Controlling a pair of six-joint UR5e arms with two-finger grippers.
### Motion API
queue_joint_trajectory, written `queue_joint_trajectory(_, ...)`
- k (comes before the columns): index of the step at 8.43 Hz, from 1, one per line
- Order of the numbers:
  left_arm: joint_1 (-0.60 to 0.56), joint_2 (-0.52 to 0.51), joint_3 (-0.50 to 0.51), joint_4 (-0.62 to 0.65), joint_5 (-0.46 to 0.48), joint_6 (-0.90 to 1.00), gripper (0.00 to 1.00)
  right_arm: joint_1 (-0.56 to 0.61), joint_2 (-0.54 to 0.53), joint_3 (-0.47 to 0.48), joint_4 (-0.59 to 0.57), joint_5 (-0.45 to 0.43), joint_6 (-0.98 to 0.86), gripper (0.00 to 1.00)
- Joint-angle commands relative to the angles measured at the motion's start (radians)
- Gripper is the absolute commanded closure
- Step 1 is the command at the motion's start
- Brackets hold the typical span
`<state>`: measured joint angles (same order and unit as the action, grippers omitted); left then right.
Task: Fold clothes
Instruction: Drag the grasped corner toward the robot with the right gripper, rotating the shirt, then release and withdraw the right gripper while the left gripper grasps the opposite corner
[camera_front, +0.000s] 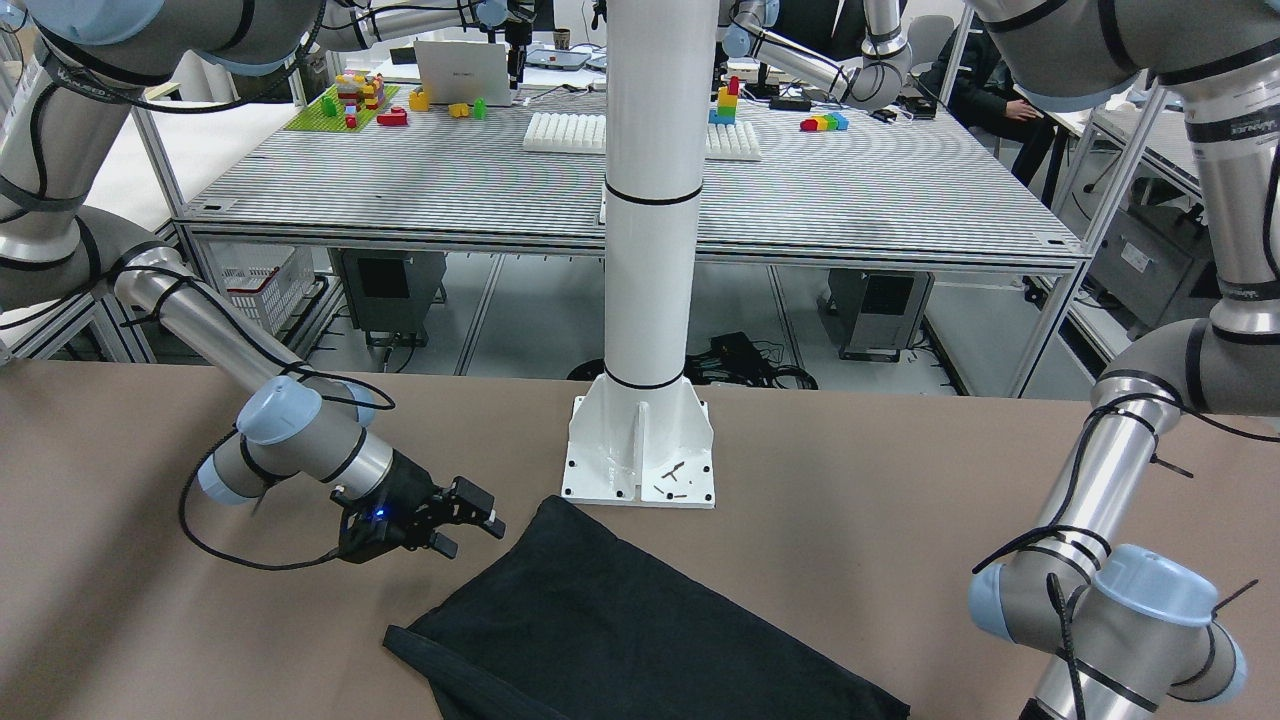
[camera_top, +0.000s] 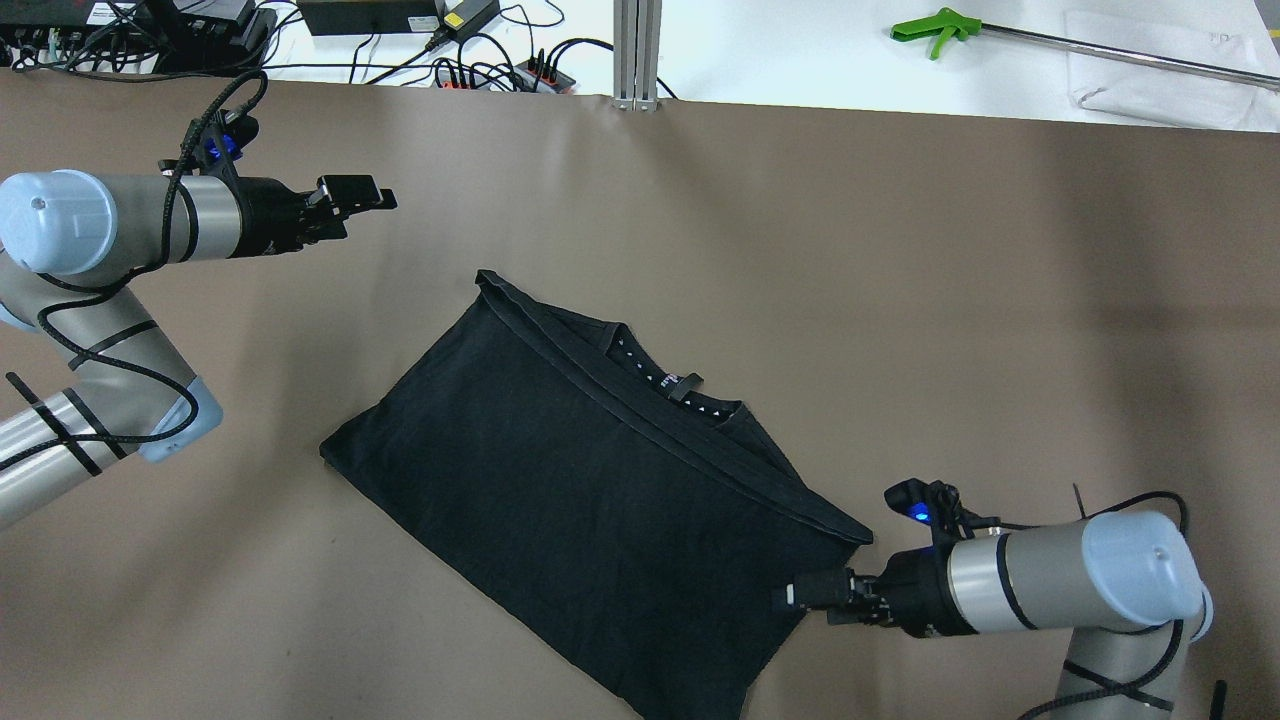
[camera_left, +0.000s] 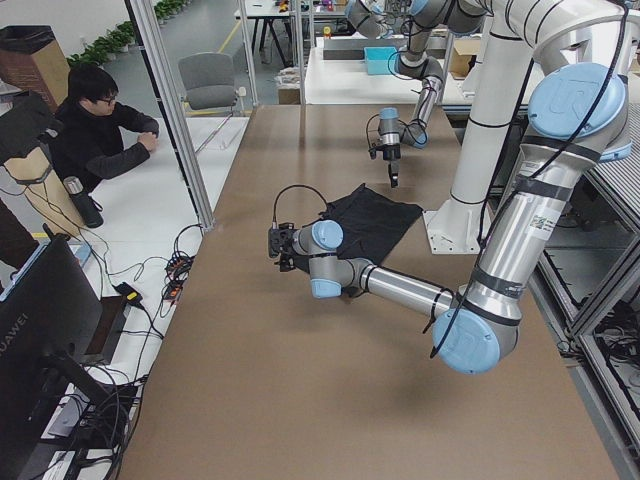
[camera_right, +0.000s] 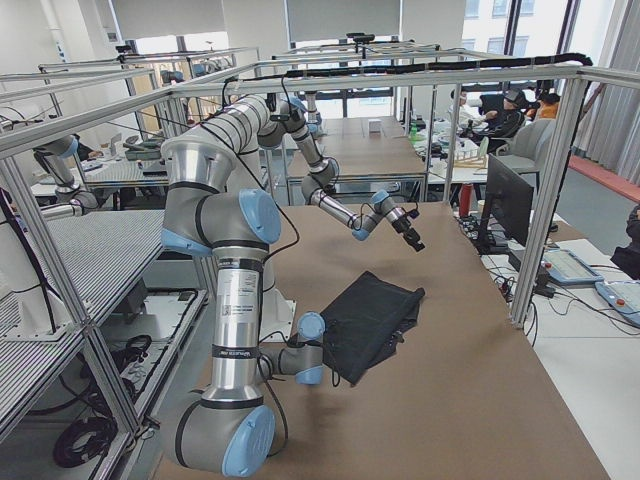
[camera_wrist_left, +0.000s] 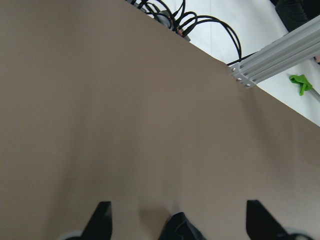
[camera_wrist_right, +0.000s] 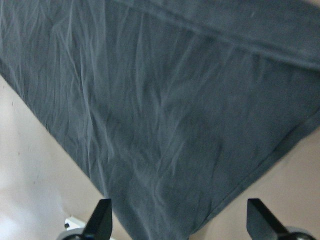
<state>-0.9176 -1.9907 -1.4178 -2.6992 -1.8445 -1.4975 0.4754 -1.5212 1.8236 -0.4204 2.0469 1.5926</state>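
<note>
The clothes (camera_top: 570, 480) are one black garment lying flat and folded at a slant on the brown table, collar (camera_top: 675, 385) toward the far side. It also shows in the front view (camera_front: 620, 620) and fills the right wrist view (camera_wrist_right: 165, 110). My right gripper (camera_top: 790, 597) is open at the garment's right corner, low over the fabric, fingers (camera_wrist_right: 100, 222) spread wide with nothing between them. My left gripper (camera_top: 375, 197) is open and empty over bare table, well off the garment's far-left corner. A small black tip of the garment (camera_wrist_left: 181, 229) shows at the bottom of the left wrist view.
The white pillar's base (camera_front: 640, 450) stands just behind the garment. Cables and power strips (camera_top: 500, 70) and an aluminium post (camera_top: 637, 50) line the far edge, with a green-handled grabber (camera_top: 940, 30) beyond. A person (camera_left: 95, 130) sits off the table's side.
</note>
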Motion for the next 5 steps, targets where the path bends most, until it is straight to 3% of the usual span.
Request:
queue_joint_trajectory(1,0.038,0.118,-0.08,0.056,-0.027,-0.006,0.06,0.165,0.045,-0.003,-0.142,0.029,-0.064,0.06)
queue_joint_trajectory(3,0.103,0.257,-0.228,0.056,-0.024,-0.013,0.06,0.199,0.096,-0.003,-0.189,0.01,-0.074,0.06)
queue_joint_trajectory(5,0.161,0.271,-0.24,0.055,-0.006,-0.032,0.06,0.238,0.102,-0.003,-0.19,0.012,-0.075,0.06)
